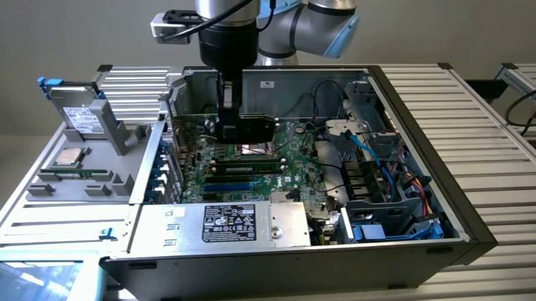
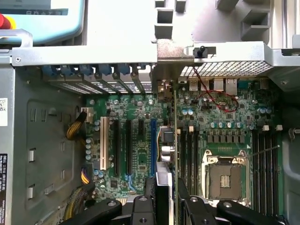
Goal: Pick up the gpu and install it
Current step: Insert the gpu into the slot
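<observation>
Clamped partway closed on the gpu (image 1: 255,128), a flat rectangular card with a black cooler block on its face, gripped by the black two-fingered gripper (image 1: 230,125) at the end of the grey-and-blue arm (image 1: 318,25). Holding it upright, on edge, inside the open black and silver computer case (image 1: 402,266), low over the large green motherboard (image 1: 289,166), nearer the case's far wall as the exterior view sees it. Not touching the board but hanging above it.

From the wrist view: pinching the gpu (image 2: 163,173) between the black fingers (image 2: 150,187) of the gripper (image 2: 165,187), card seen edge-on, running parallel to the long blue expansion slot (image 2: 153,140) and just beside it, between that slot and the square silver processor socket (image 2: 225,176).

Against the near wall of the case, a silver power supply box (image 1: 226,224) with a black label. On the grey tray (image 1: 50,188) to the exterior view's left, well apart from the gripper, a silver hard drive (image 1: 84,118) with a white label, propped upright. Near it, lying flat, a small square silver processor chip (image 1: 69,158).
</observation>
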### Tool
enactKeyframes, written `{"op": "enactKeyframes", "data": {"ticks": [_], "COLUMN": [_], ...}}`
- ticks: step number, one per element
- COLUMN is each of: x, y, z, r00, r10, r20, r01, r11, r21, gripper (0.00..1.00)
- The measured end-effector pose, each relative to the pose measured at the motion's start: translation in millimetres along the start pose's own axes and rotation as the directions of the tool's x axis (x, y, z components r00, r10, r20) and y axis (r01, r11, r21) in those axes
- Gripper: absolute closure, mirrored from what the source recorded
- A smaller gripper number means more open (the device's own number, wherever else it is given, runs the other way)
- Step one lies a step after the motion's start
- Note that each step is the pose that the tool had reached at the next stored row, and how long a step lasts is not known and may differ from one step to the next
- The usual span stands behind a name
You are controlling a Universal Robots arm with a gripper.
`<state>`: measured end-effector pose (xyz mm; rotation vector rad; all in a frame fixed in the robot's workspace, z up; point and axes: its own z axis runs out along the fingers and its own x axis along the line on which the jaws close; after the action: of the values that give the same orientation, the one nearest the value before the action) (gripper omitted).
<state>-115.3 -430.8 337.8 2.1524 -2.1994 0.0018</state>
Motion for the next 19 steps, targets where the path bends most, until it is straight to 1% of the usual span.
{"op": "enactKeyframes", "data": {"ticks": [2,9,10,15,19], "x": [2.2,15.7,16.3,16.3,16.0], "y": [-0.2,-1.1,-1.2,-1.2,-1.4], "z": [3.7,17.1,18.6,19.0,25.6], "r00": [1.0,1.0,1.0,1.0,1.0], "r10": [0.002,0.002,0.002,0.002,0.002], "r20": [0.0005,0.0042,0.0048,0.0047,0.0052], "r01": [-0.002,-0.002,-0.002,-0.002,-0.002], "r11": [1.0,1.0,1.0,1.0,1.0], "r21": [-0.0002,-0.0002,-0.0001,-0.0003,-0.0003], "gripper": [0.71,0.71,0.71,0.71,0.71]}}
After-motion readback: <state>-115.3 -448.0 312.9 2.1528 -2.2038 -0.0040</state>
